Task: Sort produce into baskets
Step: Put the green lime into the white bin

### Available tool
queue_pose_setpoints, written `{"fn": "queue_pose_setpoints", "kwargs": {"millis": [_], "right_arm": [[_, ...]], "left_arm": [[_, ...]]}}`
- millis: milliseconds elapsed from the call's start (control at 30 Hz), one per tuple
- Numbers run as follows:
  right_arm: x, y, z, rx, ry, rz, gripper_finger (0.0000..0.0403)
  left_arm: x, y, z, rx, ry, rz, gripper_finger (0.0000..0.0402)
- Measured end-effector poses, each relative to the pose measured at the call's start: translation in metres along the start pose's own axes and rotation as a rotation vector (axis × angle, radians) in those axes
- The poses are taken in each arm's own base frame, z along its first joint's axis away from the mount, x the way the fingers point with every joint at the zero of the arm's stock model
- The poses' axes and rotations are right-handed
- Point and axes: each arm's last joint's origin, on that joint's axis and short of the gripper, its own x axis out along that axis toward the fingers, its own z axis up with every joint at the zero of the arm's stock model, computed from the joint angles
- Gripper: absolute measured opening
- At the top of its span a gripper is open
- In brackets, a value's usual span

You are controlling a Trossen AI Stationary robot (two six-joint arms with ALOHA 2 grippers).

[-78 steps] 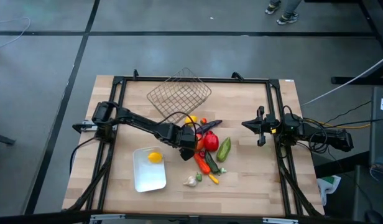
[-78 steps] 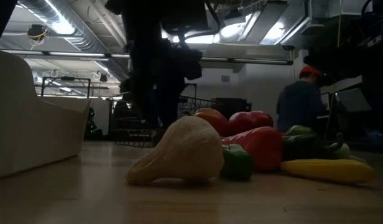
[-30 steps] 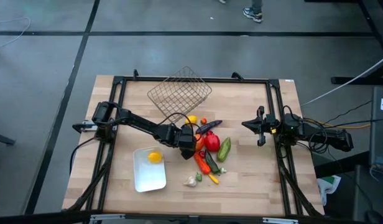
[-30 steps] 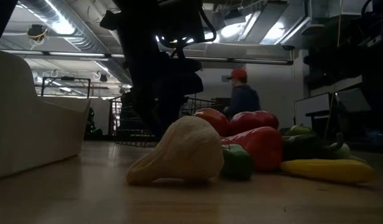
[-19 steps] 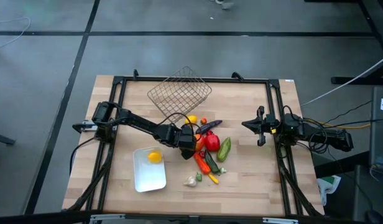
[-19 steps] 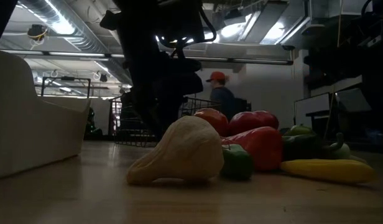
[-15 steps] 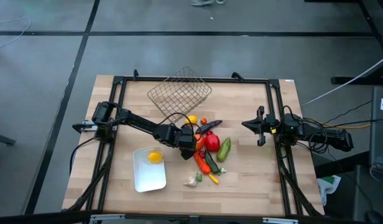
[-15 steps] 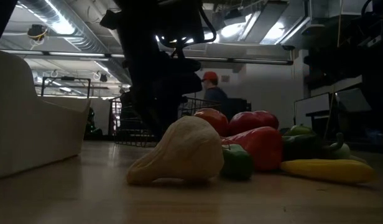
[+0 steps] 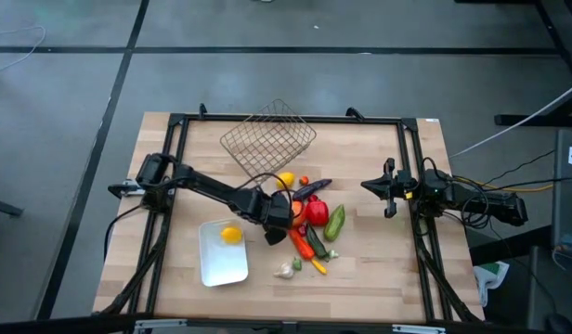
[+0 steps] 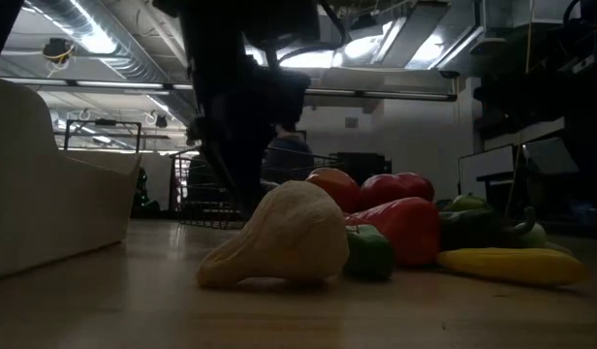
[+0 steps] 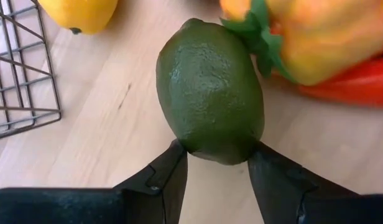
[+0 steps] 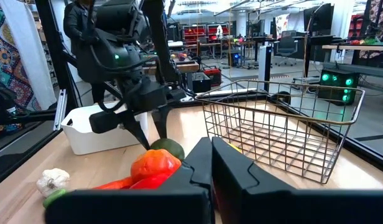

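Observation:
My left gripper (image 11: pixel 217 151) is shut on a dark green avocado (image 11: pixel 207 87) at the left edge of the produce pile (image 9: pixel 309 218), mid-table. In the right wrist view its fingers (image 12: pixel 151 134) slant down onto the avocado (image 12: pixel 168 148), behind an orange fruit (image 12: pixel 155 165). The wire basket (image 9: pixel 267 139) stands at the far side, a lemon (image 9: pixel 284 179) beside it. The white tray (image 9: pixel 221 264) lies near left with a lemon (image 9: pixel 231 235) in it. My right gripper (image 12: pixel 210 168) waits shut and level at the table's right side. My left gripper pinches the avocado between its two fingers (image 11: pixel 170 174), one on each side of its rounded end (image 11: pixel 201 144). The fingers come steeply from above, slanting in from the table's left. The avocado points away along the fingers. Whether it hangs clear of the table I cannot tell.
A garlic bulb (image 10: pixel 279 237), red peppers (image 10: pixel 405 228) and a yellow piece (image 10: pixel 512 264) lie toward the near edge. An orange fruit with green leaves (image 11: pixel 316 37) lies close beside the avocado. A black frame (image 9: pixel 295 119) borders the table. A person stands in the room beyond.
My left gripper has drawn slightly toward the table's near edge, rolling a bit at the wrist. A person in the room behind has walked across the low view.

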Motion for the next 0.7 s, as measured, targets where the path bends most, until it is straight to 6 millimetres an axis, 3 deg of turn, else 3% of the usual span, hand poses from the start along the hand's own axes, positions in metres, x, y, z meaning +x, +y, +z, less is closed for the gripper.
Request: {"fn": "queue_pose_setpoints", "kwargs": {"millis": [700], "right_arm": [[0.000, 0.000, 0.000, 0.000, 0.000, 0.000, 0.0012]], "left_arm": [[-0.063, -0.007, -0.001, 0.164, 0.203, 0.029, 0.0154]]}}
